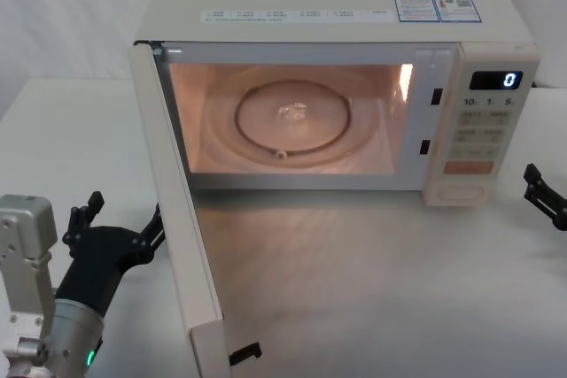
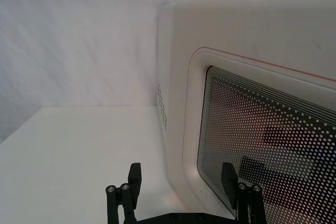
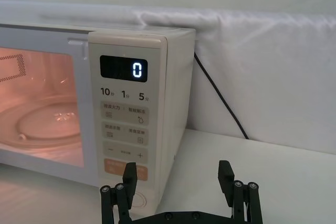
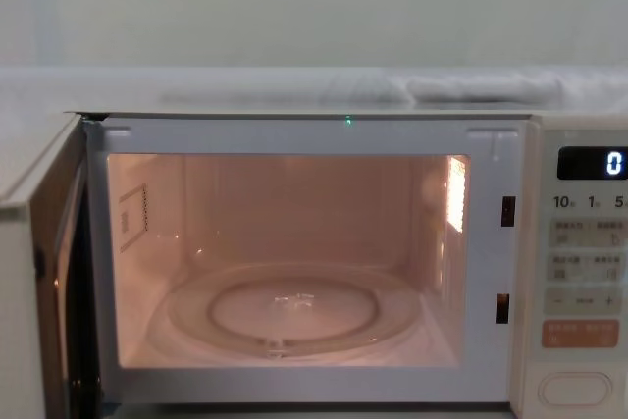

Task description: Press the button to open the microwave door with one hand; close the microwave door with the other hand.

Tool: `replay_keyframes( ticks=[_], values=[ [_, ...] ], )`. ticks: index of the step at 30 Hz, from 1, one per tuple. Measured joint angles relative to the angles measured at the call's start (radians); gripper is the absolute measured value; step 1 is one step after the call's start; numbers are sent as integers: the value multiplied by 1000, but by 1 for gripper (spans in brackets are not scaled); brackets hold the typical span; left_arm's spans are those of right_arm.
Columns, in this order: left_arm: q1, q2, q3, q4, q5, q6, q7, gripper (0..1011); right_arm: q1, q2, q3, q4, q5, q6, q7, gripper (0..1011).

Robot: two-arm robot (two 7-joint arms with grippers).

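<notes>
Door position decides the next move: the microwave door [image 1: 177, 219] stands swung wide toward the surface's front edge, hinged at the oven's left. The left gripper [image 1: 120, 232], fingers spread and holding nothing, sits just outside the door's outer face, so pushing rightward should close it. The right gripper [image 1: 545, 196], fingers released, waits near the surface's right edge, beside the button [image 1: 464, 190].

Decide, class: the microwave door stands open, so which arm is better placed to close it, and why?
Left. The left gripper, open, sits just outside the swung-out door, facing its window. The right gripper, also open, is off beside the control panel, near the button, far from the door.
</notes>
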Motion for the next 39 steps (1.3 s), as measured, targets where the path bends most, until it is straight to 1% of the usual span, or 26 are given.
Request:
replay_keyframes(
  ticks=[7,9,11,13,16,17,20,21,22,25,26,28,31,32,33,34,35,37,38,39],
  values=[
    [0,0,0,0,0,0,0,1001,0,0,0,0,0,0,0,1002],
    [0,0,0,0,0,0,0,984,0,0,0,0,0,0,0,1002],
    [0,0,0,0,0,0,0,936,0,0,0,0,0,0,0,1002],
    [0,0,0,0,0,0,0,911,0,0,0,0,0,0,0,1002],
    [0,0,0,0,0,0,0,812,0,0,0,0,0,0,0,1002],
    [0,0,0,0,0,0,0,812,0,0,0,0,0,0,0,1002],
    [0,0,0,0,0,0,0,707,0,0,0,0,0,0,0,1002],
    [0,0,0,0,0,0,0,656,0,0,0,0,0,0,0,1002],
    [0,0,0,0,0,0,0,638,0,0,0,0,0,0,0,1002],
    [0,0,0,0,0,0,0,514,0,0,0,0,0,0,0,1002],
    [0,0,0,0,0,0,0,514,0,0,0,0,0,0,0,1002],
    [0,0,0,0,0,0,0,412,0,0,0,0,0,0,0,1002],
    [0,0,0,0,0,0,0,353,0,0,0,0,0,0,0,1002],
    [0,0,0,0,0,0,0,292,0,0,0,0,0,0,0,1002],
    [0,0,0,0,0,0,0,264,0,0,0,0,0,0,0,1002],
    [0,0,0,0,0,0,0,208,0,0,0,0,0,0,0,1002],
    [0,0,0,0,0,0,0,208,0,0,0,0,0,0,0,1002],
    [0,0,0,0,0,0,0,127,0,0,0,0,0,0,0,1002],
    [0,0,0,0,0,0,0,127,0,0,0,0,0,0,0,1002],
    [0,0,0,0,0,0,0,97,0,0,0,0,0,0,0,1002]
  ],
)
